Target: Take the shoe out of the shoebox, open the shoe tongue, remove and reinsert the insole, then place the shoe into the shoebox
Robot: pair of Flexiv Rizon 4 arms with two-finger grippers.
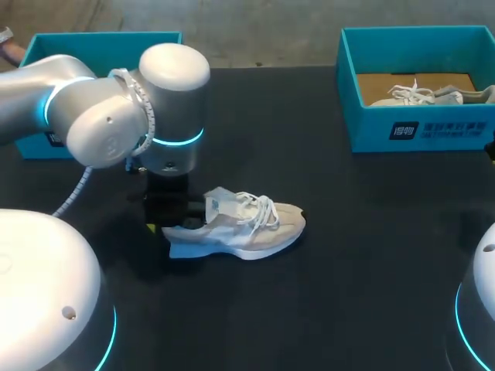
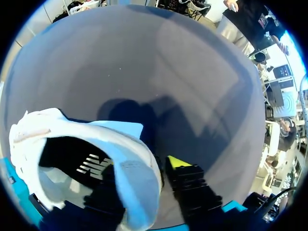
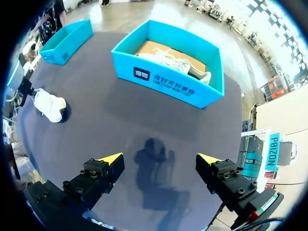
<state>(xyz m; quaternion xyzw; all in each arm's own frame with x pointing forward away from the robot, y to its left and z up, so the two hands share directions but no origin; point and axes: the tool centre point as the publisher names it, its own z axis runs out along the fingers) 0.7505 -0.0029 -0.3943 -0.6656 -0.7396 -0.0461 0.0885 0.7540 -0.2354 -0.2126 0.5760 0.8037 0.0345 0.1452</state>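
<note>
shoe being let go at the heel, insole still in it

shoe (image 1: 255, 228) is seen resting on its sole on the table (image 1: 348, 270), out of the shoebox (image 1: 418, 131). its heel collar (image 2: 137, 159) is being let go by the left gripper (image 1: 176, 222): one finger is set inside the opening, and the other, yellow-tipped, stands just off the outside. ahead of that gripper the tongue (image 1: 222, 202) is stood up over the laces and the dark insole (image 2: 72, 159) is seen lying in the shoe. letting go of the shoe is therefore judged to be the step in hand.

the right gripper (image 3: 159, 163) hangs spread wide over bare table with nothing between its fingers, well apart from the shoe. the shoebox, holding a second shoe (image 1: 421, 94), stands ahead of it.

any removal of the insole is judged best done with the heel clamped firmly and pressed down, so that the shoe is not dragged. the insole should be pinched at its heel edge, just beside the inner finger, and peeled up and back, not pulled straight. the inner finger may be standing on the insole; if so, a new grip should first be taken up on the collar's rim. the tongue should be left folded forward, so that a wide opening is given.
</note>
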